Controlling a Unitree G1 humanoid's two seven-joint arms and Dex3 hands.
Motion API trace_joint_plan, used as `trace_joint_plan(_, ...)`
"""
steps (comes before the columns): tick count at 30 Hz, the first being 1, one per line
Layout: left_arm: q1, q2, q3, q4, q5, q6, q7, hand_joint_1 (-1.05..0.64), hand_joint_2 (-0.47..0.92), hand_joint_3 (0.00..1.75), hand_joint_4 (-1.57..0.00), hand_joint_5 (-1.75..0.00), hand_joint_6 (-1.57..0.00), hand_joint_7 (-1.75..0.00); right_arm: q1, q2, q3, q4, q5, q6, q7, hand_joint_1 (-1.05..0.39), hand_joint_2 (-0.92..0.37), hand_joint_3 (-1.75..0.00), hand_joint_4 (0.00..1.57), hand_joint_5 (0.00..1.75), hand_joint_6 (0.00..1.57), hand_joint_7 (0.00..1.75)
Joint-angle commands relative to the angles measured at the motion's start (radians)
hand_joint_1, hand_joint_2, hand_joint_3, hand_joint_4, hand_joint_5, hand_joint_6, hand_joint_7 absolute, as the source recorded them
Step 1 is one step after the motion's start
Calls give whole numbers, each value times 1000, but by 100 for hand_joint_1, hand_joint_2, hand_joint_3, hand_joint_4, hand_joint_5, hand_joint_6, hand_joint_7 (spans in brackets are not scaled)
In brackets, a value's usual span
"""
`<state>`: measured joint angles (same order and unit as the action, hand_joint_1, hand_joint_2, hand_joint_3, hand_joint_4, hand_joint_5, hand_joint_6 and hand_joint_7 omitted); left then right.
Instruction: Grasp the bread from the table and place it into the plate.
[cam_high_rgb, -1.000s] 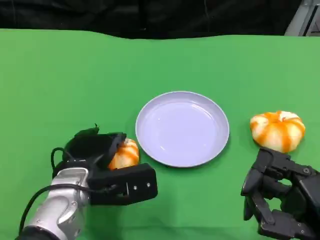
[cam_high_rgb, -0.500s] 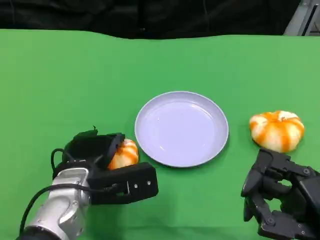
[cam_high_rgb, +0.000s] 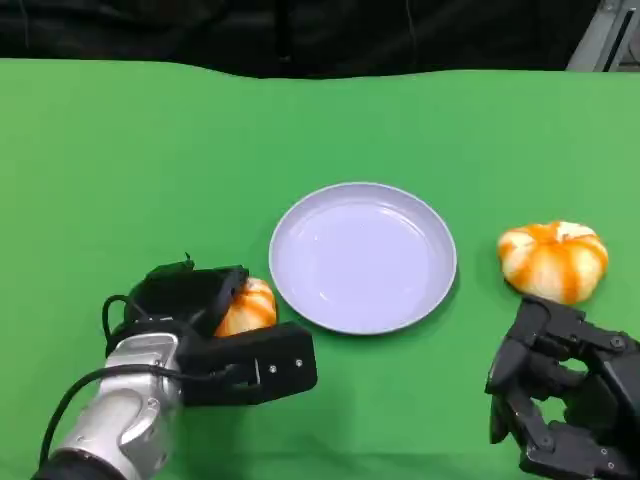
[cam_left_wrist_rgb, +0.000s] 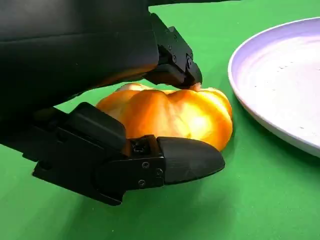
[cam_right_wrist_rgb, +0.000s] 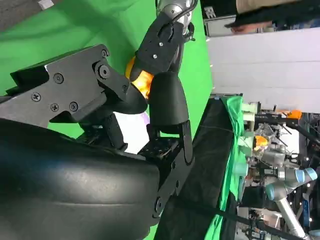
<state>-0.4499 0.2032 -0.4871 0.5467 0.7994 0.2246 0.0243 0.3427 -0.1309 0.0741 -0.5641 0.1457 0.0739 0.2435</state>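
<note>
An orange-and-white bread (cam_high_rgb: 250, 305) lies on the green table just left of the plate (cam_high_rgb: 362, 257). My left hand (cam_high_rgb: 215, 335) is around it but has not gripped it yet. Fingers curl over its top (cam_left_wrist_rgb: 180, 65) and the thumb (cam_left_wrist_rgb: 187, 159) lies against its near side. The same bread (cam_left_wrist_rgb: 170, 112) sits on the cloth in the left wrist view, beside the plate's rim (cam_left_wrist_rgb: 250, 100). A second bread (cam_high_rgb: 553, 260) lies right of the plate. My right hand (cam_high_rgb: 560, 400) hangs just in front of it, loosely bent, holding nothing.
The pale lilac plate stands in the middle of the green cloth with nothing in it. The table's far edge (cam_high_rgb: 320, 70) meets a dark backdrop. In the right wrist view my left arm (cam_right_wrist_rgb: 172, 10) shows beyond my own fingers.
</note>
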Motion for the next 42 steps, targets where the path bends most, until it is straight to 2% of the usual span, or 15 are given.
trace_joint_plan(1,-7,12,-2,-2,-6,13,-17,-89,92,68,-16,-1,-38,0,1,-11,-13,2,-5,-18,-3,-7,-71,-98,76,175,64,156)
trace_joint_plan(13,-3,6,8,-4,-22,3,-10,-90,92,67,-17,-1,-39,0,6,-9,-13,1,1,-22,-4,-7,-72,-98,76,175,65,156)
trace_joint_plan(14,0,3,17,-4,-36,-8,-3,-82,92,54,-21,-2,-43,-1,7,-10,-12,-5,0,-15,-5,-7,-72,-98,76,175,64,156)
trace_joint_plan(15,2,1,22,-4,-46,-15,2,-79,92,50,-22,-2,-44,-2,8,-11,-12,-10,-1,-10,-7,-7,-72,-98,76,175,64,156)
trace_joint_plan(19,1,3,21,-2,-58,-21,6,-77,92,44,-24,-2,-46,-2,9,-12,-12,-13,-2,-5,-7,-7,-72,-98,76,175,64,156)
trace_joint_plan(20,7,-1,35,0,-80,-65,38,-71,92,41,-29,-4,-49,-3,9,-12,-11,-14,-4,-6,-7,-7,-72,-98,76,175,64,156)
trace_joint_plan(23,20,-12,65,17,-127,-167,134,-40,92,21,-50,-8,-64,-5,8,-15,-12,-16,-1,-1,-4,-7,-72,-98,76,175,64,156)
trace_joint_plan(26,21,-14,70,36,-139,-205,177,-28,92,17,-55,-7,-67,-4,8,-15,-13,-15,2,-4,-1,-7,-72,-98,76,175,63,156)
trace_joint_plan(29,24,-19,75,46,-144,-217,209,0,92,13,-59,-6,-70,-4,9,-14,-13,-17,4,-5,-1,-7,-72,-98,75,175,64,156)
trace_joint_plan(31,24,-17,72,47,-142,-213,209,8,92,12,-59,-6,-70,-3,9,-16,-13,-20,7,-1,2,-8,-72,-98,76,175,64,156)
trace_joint_plan(37,28,-5,67,52,-126,-227,229,6,92,21,-61,-4,-70,-2,10,-15,-10,-23,1,-3,0,-7,-71,-98,75,175,64,156)
trace_joint_plan(41,20,-8,65,69,-111,-222,275,5,92,25,-68,-5,-76,-4,10,-16,-11,-29,9,10,2,-7,-71,-99,75,175,63,156)
trace_joint_plan(42,15,-6,57,75,-92,-211,293,0,89,14,-98,-15,-96,-8,11,-15,-10,-31,4,10,-1,-7,-71,-99,75,175,63,156)
